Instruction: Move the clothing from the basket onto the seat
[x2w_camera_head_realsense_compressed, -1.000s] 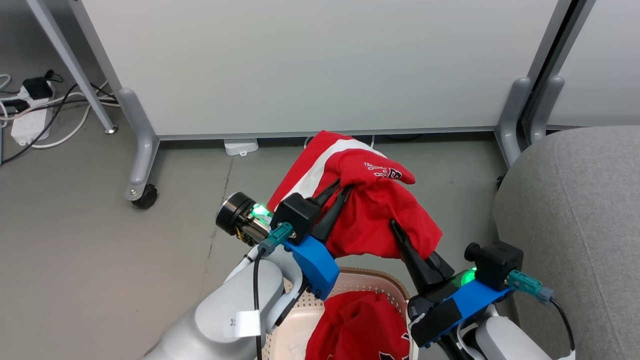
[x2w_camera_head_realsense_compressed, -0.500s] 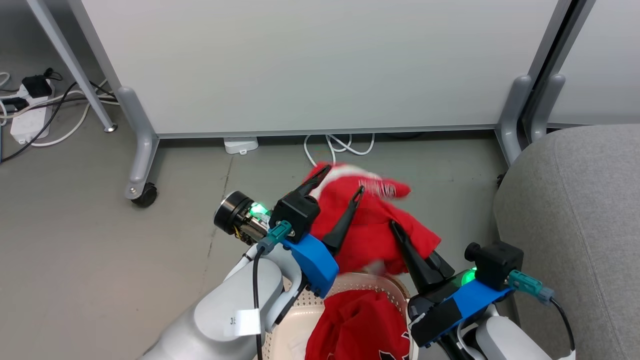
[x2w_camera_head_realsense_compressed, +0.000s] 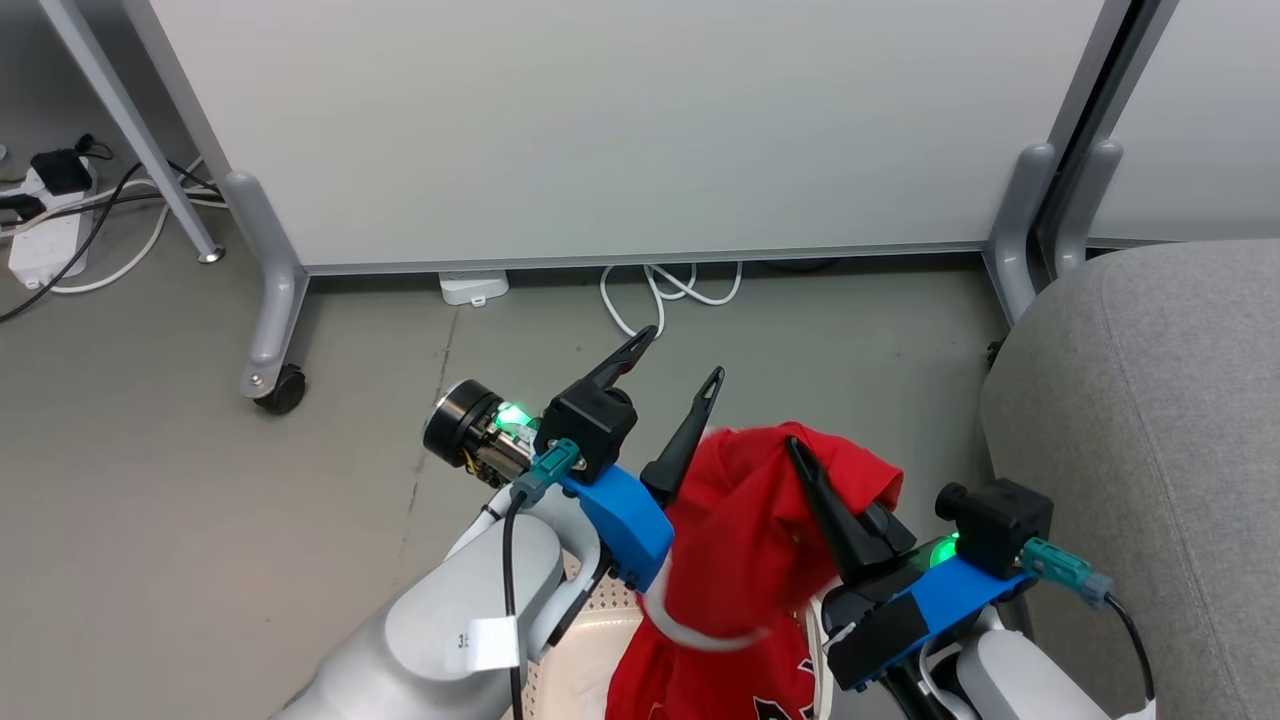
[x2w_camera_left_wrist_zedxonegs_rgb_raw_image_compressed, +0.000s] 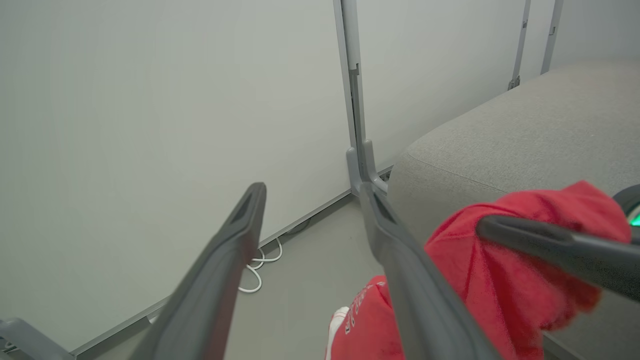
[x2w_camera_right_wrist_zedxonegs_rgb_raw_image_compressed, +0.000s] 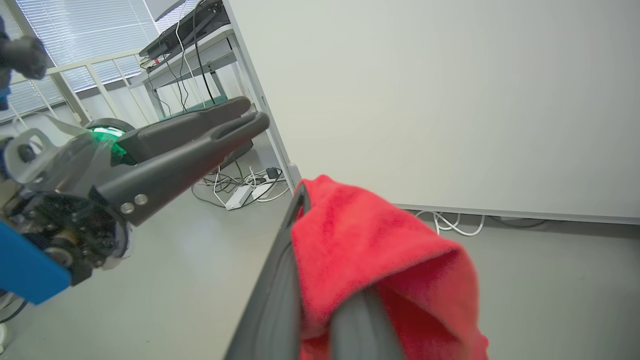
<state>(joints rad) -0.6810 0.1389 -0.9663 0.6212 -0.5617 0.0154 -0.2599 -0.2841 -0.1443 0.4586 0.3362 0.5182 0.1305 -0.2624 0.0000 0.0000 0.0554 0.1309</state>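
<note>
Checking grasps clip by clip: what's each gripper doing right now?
Left gripper: open, holding nothing.
Right gripper: shut on the red clothing.

Limp red clothing (x2w_camera_head_realsense_compressed: 745, 540) above cream perforated basket (x2w_camera_head_realsense_compressed: 588, 655), grey seat (x2w_camera_head_realsense_compressed: 1150, 420) alongside.

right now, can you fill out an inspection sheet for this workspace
surface: grey floor
job's things: red clothing hangs from the right gripper over the basket, more inside; seat at right, no clothing on the part seen
clutter: small white box at the foot of the panel
grippers: left gripper open, empty; right gripper shut on the clothing
cables: white cable looped under the panel; power strip at far left
surroundings: pale panel on wheeled legs
</note>
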